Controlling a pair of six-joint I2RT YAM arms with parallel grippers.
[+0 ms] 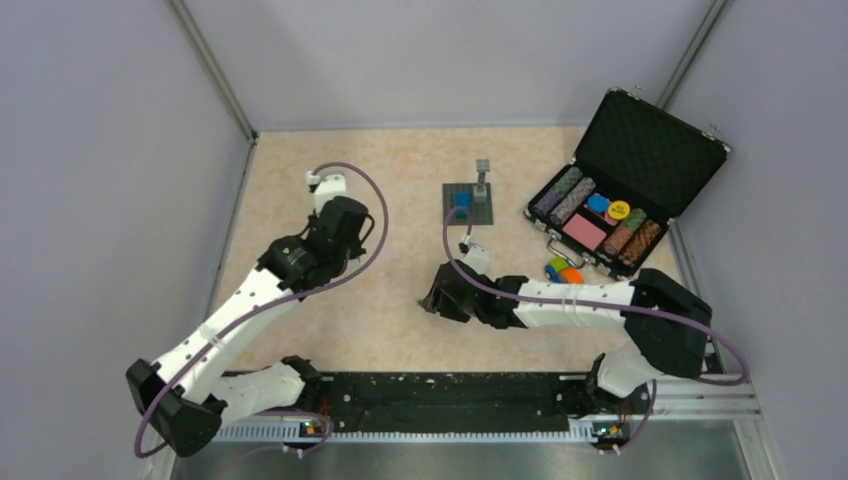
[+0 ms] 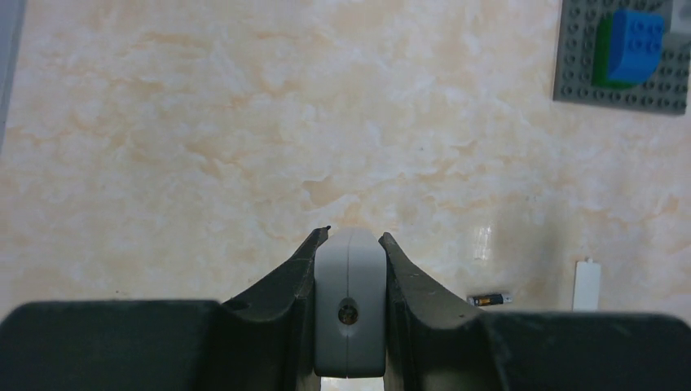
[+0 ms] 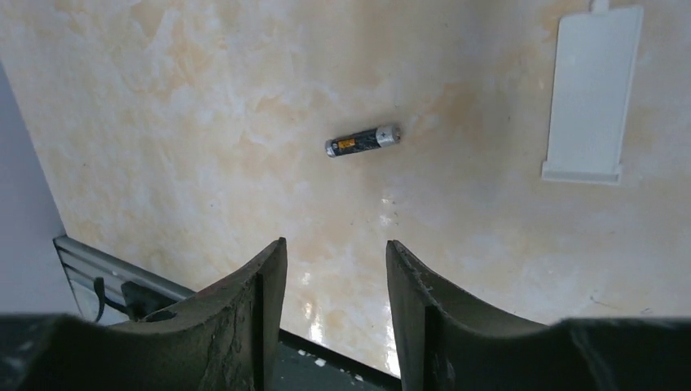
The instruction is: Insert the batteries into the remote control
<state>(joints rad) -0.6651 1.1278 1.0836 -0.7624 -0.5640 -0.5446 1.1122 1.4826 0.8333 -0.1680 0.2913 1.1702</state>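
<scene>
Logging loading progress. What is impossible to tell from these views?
Battery recess of the white plastic remote control: left wrist view shows only its end, clamped in the left tool; top view, left arm hides it.
Second battery: only one slim dark cylindrical battery appears, in both wrist views.

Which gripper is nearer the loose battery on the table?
Right. The right gripper hangs open just short of the battery; the left gripper, clamping the remote control, sits farther off.

remote control (image 2: 349, 301) in left tool (image 2: 352, 239), battery (image 3: 363, 140) beside cover (image 3: 588, 98) on table (image 3: 204, 122)

Overhead view, both wrist views share battery (image 3: 363, 140)
</scene>
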